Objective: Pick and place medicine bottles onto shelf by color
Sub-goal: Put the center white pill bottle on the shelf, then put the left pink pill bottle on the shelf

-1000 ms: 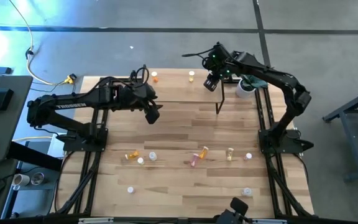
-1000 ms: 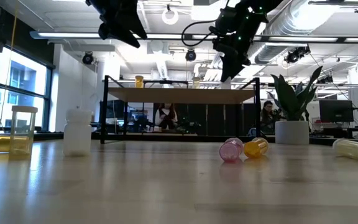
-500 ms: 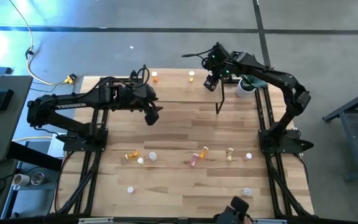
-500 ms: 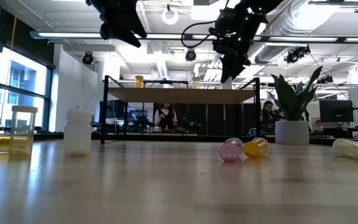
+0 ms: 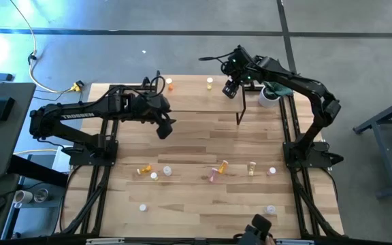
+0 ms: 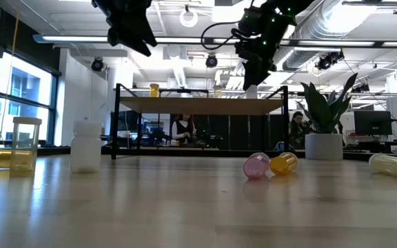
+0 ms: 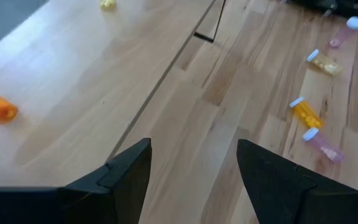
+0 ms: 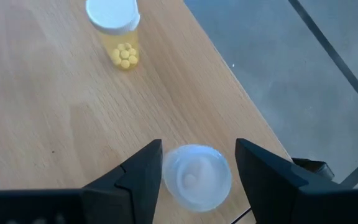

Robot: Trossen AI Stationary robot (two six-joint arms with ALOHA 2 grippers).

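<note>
Right gripper (image 8: 194, 177) opened around a clear bottle (image 8: 196, 176) above the shelf (image 8: 61, 112) edge — left gripper (image 7: 191, 168) open, mid-frame.

A yellow bottle (image 8: 118, 32) (white cap) stands on the light-wood shelf (image 8: 48, 118); pink bottle (image 6: 256, 166) and orange bottle (image 6: 283, 163) lie nearer.

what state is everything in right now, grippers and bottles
left gripper: open, empty, above table
right gripper: open around clear bottle, over shelf
yellow bottle: upright on shelf, capped
orange bottle: upright on shelf
pink bottle: lying on its side on table
white bottle: upright on table
</note>
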